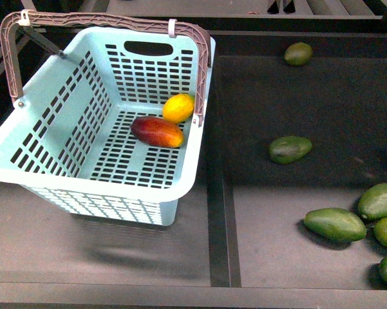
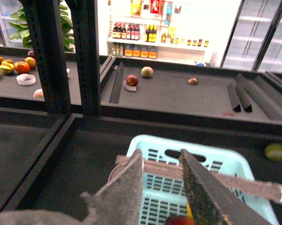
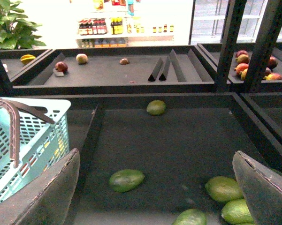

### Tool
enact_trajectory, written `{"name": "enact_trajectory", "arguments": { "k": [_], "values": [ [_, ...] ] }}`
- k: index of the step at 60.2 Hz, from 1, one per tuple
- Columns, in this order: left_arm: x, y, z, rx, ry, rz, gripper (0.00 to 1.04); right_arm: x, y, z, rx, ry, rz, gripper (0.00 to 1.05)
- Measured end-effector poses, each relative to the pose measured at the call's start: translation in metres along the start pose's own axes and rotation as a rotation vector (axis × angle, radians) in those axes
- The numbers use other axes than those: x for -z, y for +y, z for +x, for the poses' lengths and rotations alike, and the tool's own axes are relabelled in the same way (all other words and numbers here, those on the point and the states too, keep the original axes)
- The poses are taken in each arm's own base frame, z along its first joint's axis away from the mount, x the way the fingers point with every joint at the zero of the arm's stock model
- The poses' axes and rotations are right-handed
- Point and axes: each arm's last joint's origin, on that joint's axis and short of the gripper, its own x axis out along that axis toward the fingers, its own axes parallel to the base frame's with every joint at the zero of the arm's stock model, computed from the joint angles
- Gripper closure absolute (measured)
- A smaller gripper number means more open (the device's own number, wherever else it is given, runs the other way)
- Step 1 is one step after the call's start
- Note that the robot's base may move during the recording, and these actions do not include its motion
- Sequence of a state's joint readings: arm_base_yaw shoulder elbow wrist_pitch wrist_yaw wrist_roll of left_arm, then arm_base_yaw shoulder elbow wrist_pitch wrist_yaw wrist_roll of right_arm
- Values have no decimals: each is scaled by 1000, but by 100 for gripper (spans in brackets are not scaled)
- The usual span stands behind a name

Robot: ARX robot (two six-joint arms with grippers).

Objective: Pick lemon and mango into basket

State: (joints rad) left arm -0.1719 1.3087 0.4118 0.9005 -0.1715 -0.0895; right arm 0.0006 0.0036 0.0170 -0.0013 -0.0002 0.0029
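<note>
A: Nearest the front camera: the near rim of the basket (image 1: 84, 187), light teal, tilted, sitting in the left bin. Neither arm appears in this view.

B: Contents?

A: The mango (image 1: 157, 131), red going to orange, lies on the basket floor. The lemon (image 1: 179, 107) sits just behind it against the far wall, close to the mango, possibly touching. Both are inside.

B: Left gripper (image 2: 162, 187) state?

A: Narrow. In the left wrist view its two fingers (image 2: 126, 197) stand close together with a small gap. A brown handle (image 2: 234, 180) of the basket crosses right at the fingertips, and the basket's far end wall shows through the gap. I cannot tell whether the fingers actually press the handle. A bit of red and yellow fruit shows below the fingertips, inside the basket.

B: Right gripper (image 3: 155, 187)?

A: Wide open, nothing between the fingers. Beyond the gap lie several avocados (image 3: 126, 180) on the dark bin floor (image 3: 178, 140), one just ahead and others off to the side. Another avocado (image 3: 156, 107) lies farther out by the back wall. The basket is off to the left-finger side, well apart from this claw.

B: Background?

A: Dark shelving with more fruit and bottles on far shelves, too small to identify.
</note>
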Motion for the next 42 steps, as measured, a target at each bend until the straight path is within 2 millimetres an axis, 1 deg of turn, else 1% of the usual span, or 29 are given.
{"name": "enact_trajectory", "arguments": {
  "k": [6,13,20,26,29,33,37,42],
  "values": [
    [10,9,-18,7,20,52,102,0,0,0,0,0,0,9],
    [15,18,-40,6,8,69,101,0,0,0,0,0,0,9],
    [20,24,-55,1,11,73,101,0,0,0,0,0,0,9],
    [23,28,-66,8,13,76,101,0,0,0,0,0,0,9],
    [24,33,-71,25,15,76,101,0,0,0,0,0,0,9],
    [25,39,-78,-1,13,77,101,0,0,0,0,0,0,9],
    [26,39,-84,0,12,77,101,0,0,0,0,0,0,9],
    [33,40,-90,4,1,78,101,0,0,0,0,0,0,9]
  ]
}}
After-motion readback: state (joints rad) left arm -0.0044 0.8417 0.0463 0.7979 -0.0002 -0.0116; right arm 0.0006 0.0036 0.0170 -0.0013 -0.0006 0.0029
